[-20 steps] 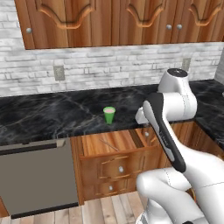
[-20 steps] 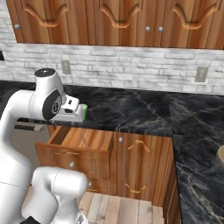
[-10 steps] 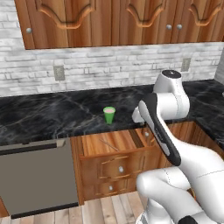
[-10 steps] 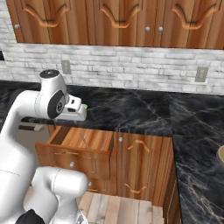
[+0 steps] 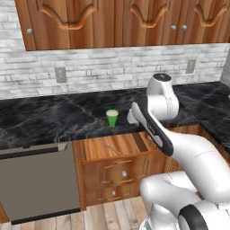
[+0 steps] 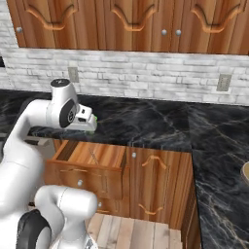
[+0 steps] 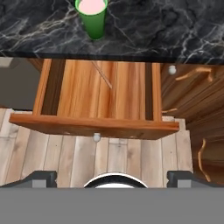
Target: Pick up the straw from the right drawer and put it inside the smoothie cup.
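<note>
straw (image 7: pixel 101 75) in open right drawer (image 7: pixel 94 124) (flat, apparently)

Green cup (image 7: pixel 91 17) – black marbled counter (image 7: pixel 166 30)

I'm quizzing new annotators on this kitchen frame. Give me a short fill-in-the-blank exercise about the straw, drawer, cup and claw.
1. The straw lies inside the open right drawer, on its ____ wood floor.
2. The smoothie cup stands upright on the dark marble ____.
3. The cup's outside is ____.
4. The claw is ____ and holds nothing.

Missing words: light; counter; green; open
</note>
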{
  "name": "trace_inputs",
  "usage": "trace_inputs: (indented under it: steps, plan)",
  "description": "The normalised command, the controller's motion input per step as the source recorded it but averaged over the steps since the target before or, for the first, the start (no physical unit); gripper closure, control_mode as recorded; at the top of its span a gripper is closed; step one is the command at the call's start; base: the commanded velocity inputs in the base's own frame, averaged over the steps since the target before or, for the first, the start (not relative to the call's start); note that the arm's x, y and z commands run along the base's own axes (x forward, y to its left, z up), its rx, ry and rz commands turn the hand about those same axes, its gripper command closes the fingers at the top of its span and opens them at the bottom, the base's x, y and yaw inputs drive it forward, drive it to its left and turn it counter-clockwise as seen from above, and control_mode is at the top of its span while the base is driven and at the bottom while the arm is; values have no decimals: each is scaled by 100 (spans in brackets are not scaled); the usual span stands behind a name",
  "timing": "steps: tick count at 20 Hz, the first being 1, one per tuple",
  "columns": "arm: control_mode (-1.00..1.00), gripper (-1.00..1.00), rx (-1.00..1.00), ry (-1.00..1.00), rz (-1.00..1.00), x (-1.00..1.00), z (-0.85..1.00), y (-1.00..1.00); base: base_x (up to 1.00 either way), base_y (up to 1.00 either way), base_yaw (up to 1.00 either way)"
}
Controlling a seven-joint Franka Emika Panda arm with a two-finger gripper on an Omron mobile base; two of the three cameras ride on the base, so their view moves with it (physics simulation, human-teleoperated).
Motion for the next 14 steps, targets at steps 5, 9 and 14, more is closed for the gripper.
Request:
trace_inputs:
  steps: [5,9,14]
  plan:
    - [-100,-100,0,8,0,50,-27,16,0,0,0]
    - [-100,-100,0,10,0,32,-22,8,0,0,0]
    - [-100,-100,0,11,0,31,-26,0,0,0,0]
